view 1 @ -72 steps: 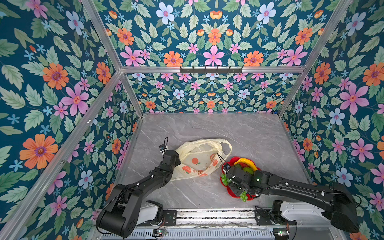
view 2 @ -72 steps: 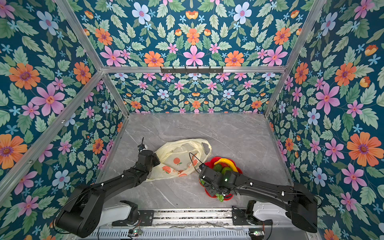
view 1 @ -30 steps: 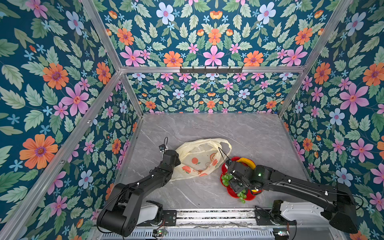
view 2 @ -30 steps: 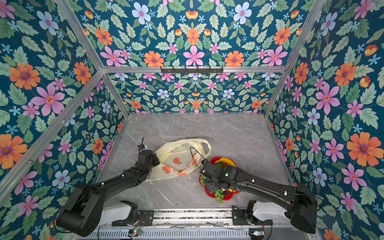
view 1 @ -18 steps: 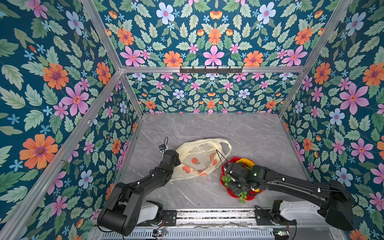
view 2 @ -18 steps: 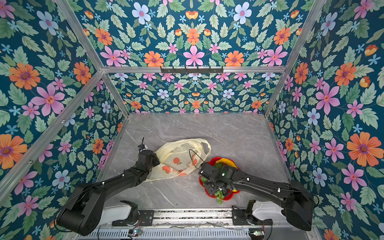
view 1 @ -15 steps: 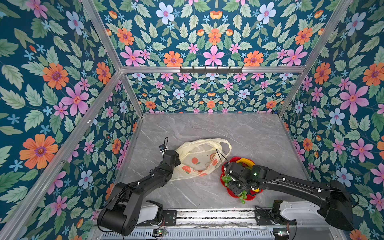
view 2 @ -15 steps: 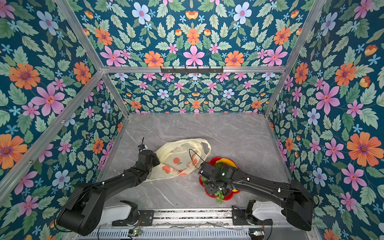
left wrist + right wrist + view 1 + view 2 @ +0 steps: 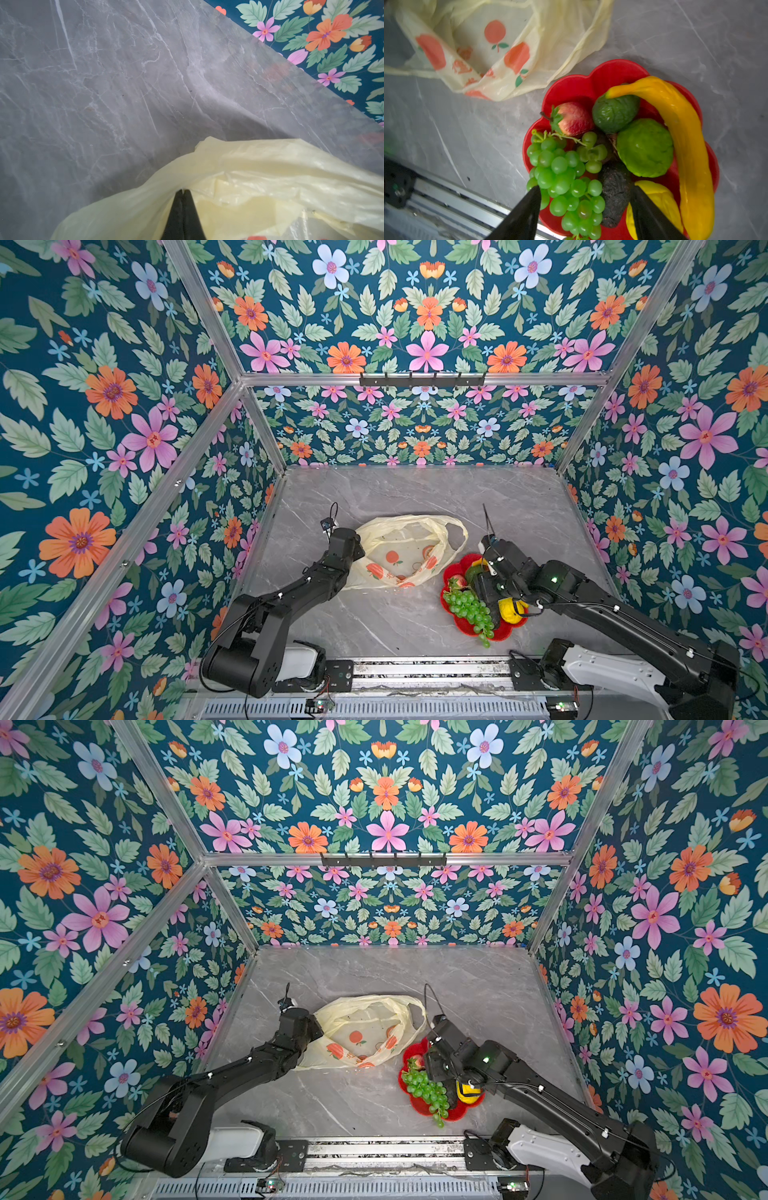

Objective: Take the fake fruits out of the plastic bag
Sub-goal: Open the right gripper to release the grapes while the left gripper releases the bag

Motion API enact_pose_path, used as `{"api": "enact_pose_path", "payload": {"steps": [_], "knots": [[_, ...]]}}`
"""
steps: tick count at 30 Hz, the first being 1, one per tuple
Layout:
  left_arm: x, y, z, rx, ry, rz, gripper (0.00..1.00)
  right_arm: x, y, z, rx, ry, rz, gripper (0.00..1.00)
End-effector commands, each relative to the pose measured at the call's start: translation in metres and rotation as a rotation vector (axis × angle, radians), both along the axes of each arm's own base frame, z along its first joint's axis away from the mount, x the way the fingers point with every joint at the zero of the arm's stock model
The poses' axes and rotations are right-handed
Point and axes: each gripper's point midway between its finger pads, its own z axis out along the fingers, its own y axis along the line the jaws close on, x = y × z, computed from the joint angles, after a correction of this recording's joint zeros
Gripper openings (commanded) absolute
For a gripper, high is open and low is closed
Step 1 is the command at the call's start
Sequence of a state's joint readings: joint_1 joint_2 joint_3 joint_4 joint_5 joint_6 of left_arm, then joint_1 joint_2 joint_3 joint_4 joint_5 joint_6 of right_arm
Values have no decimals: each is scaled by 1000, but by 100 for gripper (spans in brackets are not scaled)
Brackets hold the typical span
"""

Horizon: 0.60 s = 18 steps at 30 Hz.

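Pinching the plastic bag (image 9: pixel 270 166) edge, your left hand (image 9: pixel 182 190) is clamped tight on it over the desk (image 9: pixel 104 83), while your right hand (image 9: pixel 585 187) gapes wide, gripping nothing, over the fake fruits (image 9: pixel 644 147) piled on the red plate (image 9: pixel 581 87) beside the bag.

I am two arms of matte black. My left arm (image 9: pixel 291 597) and my right arm (image 9: pixel 615 614) are each built of long boxy links joined by fat round housings. Each ends at the near edge in a rounded white base shell (image 9: pixel 301 659) set beside a black plate (image 9: pixel 338 674) on the silver rail (image 9: pixel 428 672). Thin black cables run along my links, pinned by small white clips (image 9: pixel 615 609). A green light (image 9: pixel 552 579) glows on a joint of my right arm. A thin black wire (image 9: pixel 488 522) sticks up from each wrist. The fingers of my left gripper (image 9: pixel 182 190) and my right gripper (image 9: pixel 585 187) are plain black wedges narrowing to thin tips.
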<state>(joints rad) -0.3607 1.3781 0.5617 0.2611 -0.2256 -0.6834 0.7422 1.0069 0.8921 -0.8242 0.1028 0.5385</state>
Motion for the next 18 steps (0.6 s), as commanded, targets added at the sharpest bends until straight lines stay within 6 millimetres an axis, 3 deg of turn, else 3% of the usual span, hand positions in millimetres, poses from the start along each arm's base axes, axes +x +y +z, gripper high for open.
{"api": "enact_pose_path", "payload": {"steps": [1,7,12,18], "knots": [[24,-12,10,-56,-30,9,0,1,0,6,93,38,-86,74],[84,-55,23,-98,-54,-91,0,1,-43,5,65,-29,-283,97],[130,-88,27,-79,-58,-168,0,-10,-78,-11,171,43,-490,99],[169,-118,23,-62,-49,-221,0,-29,-112,-28,210,105,-706,99]]}}
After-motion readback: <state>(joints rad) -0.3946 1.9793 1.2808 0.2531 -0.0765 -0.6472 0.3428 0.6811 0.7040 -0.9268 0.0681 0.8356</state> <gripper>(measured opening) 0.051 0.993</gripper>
